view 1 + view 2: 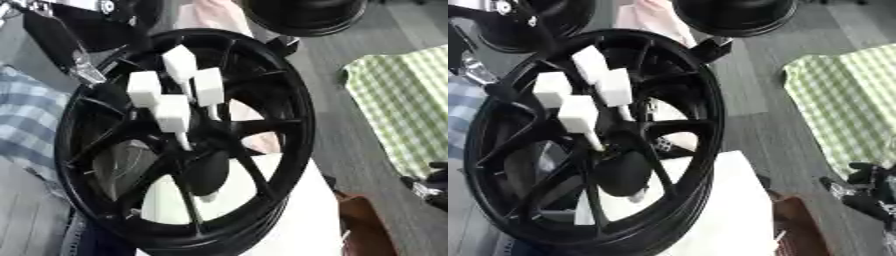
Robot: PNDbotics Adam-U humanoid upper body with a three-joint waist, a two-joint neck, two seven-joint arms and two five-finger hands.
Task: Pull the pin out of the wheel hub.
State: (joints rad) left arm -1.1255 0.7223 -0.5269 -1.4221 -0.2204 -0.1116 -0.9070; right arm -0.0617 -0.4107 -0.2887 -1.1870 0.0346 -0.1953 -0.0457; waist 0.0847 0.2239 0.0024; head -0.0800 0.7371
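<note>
A large black spoked wheel stands tilted on a white block. Several pins with white blocky heads stick out of its hub, their thin shafts running down toward the hub cap. The heads cluster at the upper left: one pin on top, two in the middle, one lowest. My left hand comes in from the upper left and sits at the rim's outer edge, away from the pins; its grip is hidden. My right hand rests low at the right edge, open, far from the wheel.
Another black wheel lies behind at the top, and a third dark one at the top left. A green checked cloth covers the right, a blue checked cloth the left. A brown object sits beside the white block.
</note>
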